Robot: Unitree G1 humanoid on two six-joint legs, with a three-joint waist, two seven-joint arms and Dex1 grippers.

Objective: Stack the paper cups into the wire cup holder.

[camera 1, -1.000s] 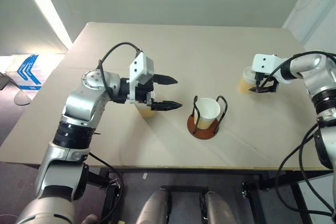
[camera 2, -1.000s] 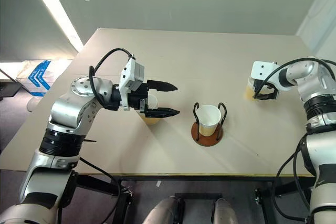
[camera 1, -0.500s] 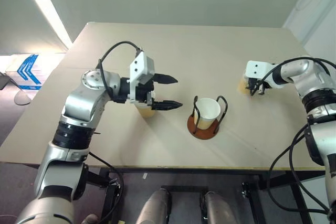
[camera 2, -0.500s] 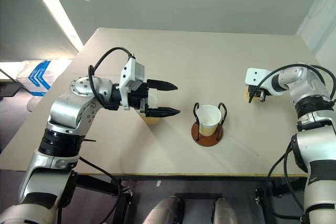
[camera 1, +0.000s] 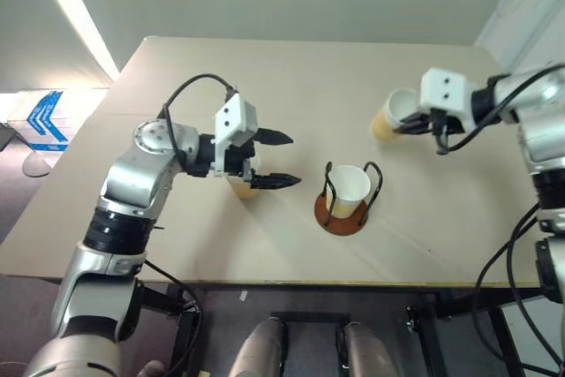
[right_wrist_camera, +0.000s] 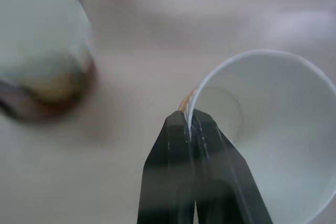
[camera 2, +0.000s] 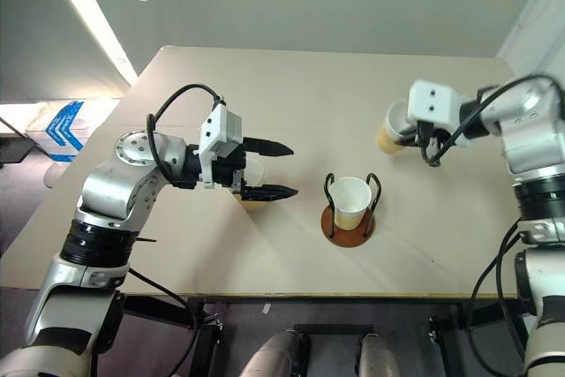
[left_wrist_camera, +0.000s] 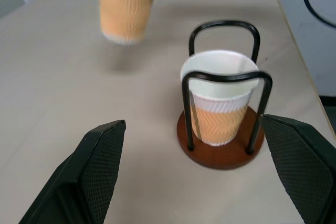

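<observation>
Here the right gripper [right_wrist_camera: 191, 124], at the upper right of the head views, is pinched tight on the rim of a paper cup [camera 1: 388, 117], one finger inside the white wall and one outside. That cup hangs tilted in the air above the desk [camera 1: 291, 77], its mouth turned toward the gripper and its tan base pointing toward the centre of the frame. In the left wrist view the same cup shows as a blurred tan shape at the top, above the desk surface and apart from the holder.

The wire cup holder [camera 1: 341, 214] stands just right of the centre of the head views, near the front edge of the desk. Its round reddish-brown base lies flat, and the two black wire loops rise upright on either side. A second paper cup [camera 1: 348, 188] sits upright inside those loops, its white rim about level with their tops.

The left gripper [camera 1: 275, 159] hovers in the left-centre of the frame, its two black fingers spread as wide as they go and pointing toward the holder, with nothing between them. A third paper cup [camera 1: 244, 186] stands on the desk just beneath and behind this gripper, mostly covered by it, with part of its tan side showing below the wrist.
</observation>
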